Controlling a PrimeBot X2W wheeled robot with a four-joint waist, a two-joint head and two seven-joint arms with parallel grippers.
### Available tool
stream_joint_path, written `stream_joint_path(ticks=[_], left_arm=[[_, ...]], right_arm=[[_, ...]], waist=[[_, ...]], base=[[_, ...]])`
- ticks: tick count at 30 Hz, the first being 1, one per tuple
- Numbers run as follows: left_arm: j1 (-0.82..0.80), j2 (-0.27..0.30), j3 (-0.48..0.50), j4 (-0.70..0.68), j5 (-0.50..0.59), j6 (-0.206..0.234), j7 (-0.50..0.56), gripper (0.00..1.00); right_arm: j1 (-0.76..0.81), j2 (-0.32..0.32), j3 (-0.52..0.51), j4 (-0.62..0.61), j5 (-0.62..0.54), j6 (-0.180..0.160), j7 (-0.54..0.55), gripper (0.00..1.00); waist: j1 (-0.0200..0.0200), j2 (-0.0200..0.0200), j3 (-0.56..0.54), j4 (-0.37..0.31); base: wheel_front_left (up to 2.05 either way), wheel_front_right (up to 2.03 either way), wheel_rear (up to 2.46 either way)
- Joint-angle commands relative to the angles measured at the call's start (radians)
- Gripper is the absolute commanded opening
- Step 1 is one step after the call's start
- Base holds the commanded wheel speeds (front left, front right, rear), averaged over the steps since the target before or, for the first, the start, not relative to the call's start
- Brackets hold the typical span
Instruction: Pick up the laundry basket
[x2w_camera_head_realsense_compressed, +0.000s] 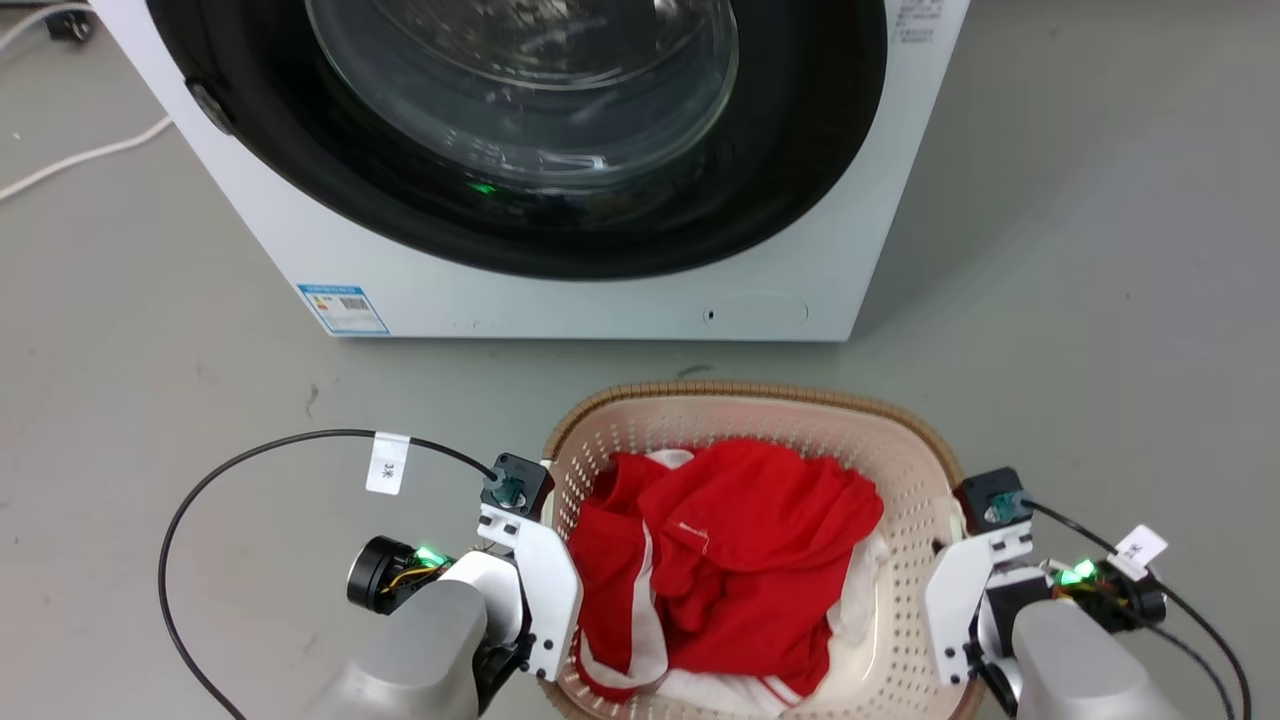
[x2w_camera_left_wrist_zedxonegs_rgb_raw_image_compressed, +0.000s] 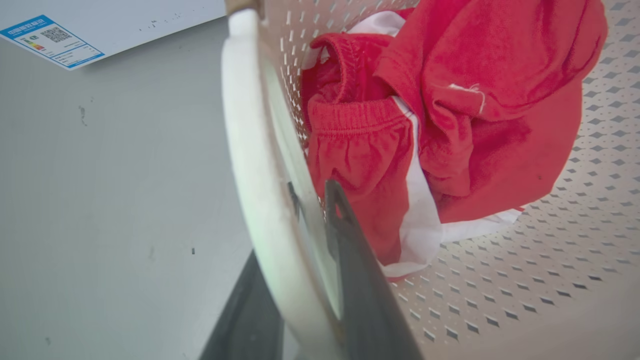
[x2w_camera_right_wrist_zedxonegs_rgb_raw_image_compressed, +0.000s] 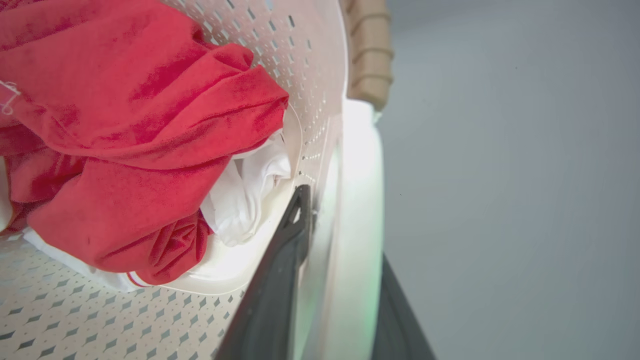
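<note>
Head view: smooth grey floor (x2w_camera_head_realsense_compressed: 1100, 300) with a few small scuffs. The laundry basket (x2w_camera_head_realsense_compressed: 900, 450) is near centre, just this side of the white washing machine (x2w_camera_head_realsense_compressed: 600, 305), with red and white clothes (x2w_camera_head_realsense_compressed: 740, 560) heaped inside it. A white cable (x2w_camera_head_realsense_compressed: 80, 160) trails across the far left.

Left wrist view: the left gripper (x2w_camera_left_wrist_zedxonegs_rgb_raw_image_compressed: 300, 220) is clamped on the basket's white left handle (x2w_camera_left_wrist_zedxonegs_rgb_raw_image_compressed: 250, 150), one finger inside the basket and one outside, bare floor to the left.

Right wrist view: same story. The right gripper (x2w_camera_right_wrist_zedxonegs_rgb_raw_image_compressed: 345, 230) pinches the right handle (x2w_camera_right_wrist_zedxonegs_rgb_raw_image_compressed: 360, 165), with plain grey floor off to the right.
</note>
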Motion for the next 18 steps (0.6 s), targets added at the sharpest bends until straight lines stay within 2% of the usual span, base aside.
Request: stream_joint_path(ticks=[1,8,18], left_arm=[[-0.029,0.013,-0.023,-0.024,-0.022,-0.010,0.016,0.00],[-0.037,0.058,-0.123,-0.064,-0.130,-0.010,0.103,0.00],[0.011,0.085,-0.220,-0.076,-0.255,-0.010,0.179,0.00]], right_arm=[[0.031,-0.004,0.042,0.004,0.024,0.003,0.032,0.00],[0.058,-0.004,0.167,0.005,0.183,0.004,0.123,0.00],[0.079,-0.002,0.317,0.004,0.328,0.005,0.202,0.00]], waist=[[0.0003,0.0000,-0.037,0.011],[0.0003,0.0000,-0.107,0.013],[0.0003,0.0000,-0.174,0.006]], base=[[0.00,0.00,0.00],[0.00,0.00,0.00],[0.00,0.00,0.00]])
